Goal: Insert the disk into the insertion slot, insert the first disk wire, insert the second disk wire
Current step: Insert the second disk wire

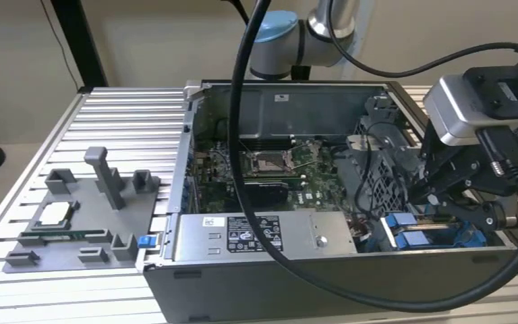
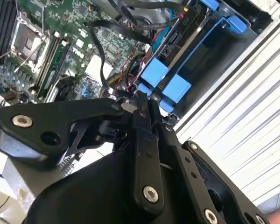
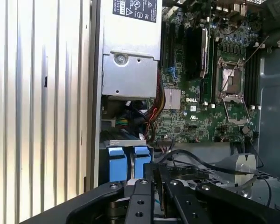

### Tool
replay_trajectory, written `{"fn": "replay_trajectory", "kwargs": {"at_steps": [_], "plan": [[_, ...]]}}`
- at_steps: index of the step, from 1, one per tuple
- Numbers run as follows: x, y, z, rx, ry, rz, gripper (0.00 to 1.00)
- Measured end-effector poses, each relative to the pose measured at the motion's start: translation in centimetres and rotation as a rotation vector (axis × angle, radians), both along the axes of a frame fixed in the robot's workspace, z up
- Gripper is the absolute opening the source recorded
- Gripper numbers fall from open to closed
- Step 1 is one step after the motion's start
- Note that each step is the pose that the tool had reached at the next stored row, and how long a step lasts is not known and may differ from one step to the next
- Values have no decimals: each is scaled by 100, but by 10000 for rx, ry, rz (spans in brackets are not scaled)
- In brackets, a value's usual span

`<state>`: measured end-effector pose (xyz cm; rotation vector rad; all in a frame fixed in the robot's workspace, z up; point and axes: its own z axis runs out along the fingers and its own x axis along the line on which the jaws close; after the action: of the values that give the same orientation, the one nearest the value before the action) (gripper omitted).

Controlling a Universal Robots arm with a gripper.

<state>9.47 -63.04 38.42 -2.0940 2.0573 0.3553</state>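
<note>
Item: disk [image 2: 186,56], blue-framed hard drive, already seated in the insertion slot [image 1: 448,233] at the case corner, at four o'clock in the exterior view. Your gripper [image 2: 147,100] hangs just beside the frame's two blue tabs [image 2: 168,81], which lie toward one o'clock from the tips in the second wrist view; the drive's long axis runs on that same line. Jaws: pressed together; whether they pinch a black cable [image 2: 105,70] I cannot tell.

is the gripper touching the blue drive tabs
Cannot tell. In the second wrist view the gripper tips overlap the blue tabs, showing neither gap nor contact plainly.
</note>
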Motion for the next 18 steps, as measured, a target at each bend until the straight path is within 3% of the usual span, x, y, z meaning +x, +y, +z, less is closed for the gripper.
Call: {"fn": "replay_trajectory", "kwargs": {"at_steps": [3,7,10,14,18], "plan": [[0,3,-14,-187,-134,-2,0],[21,23,-35,-290,-366,0,0],[59,37,-54,-453,-426,2,0],[106,52,-73,-831,-443,10,0],[138,62,-89,-1311,-454,20,0]]}}
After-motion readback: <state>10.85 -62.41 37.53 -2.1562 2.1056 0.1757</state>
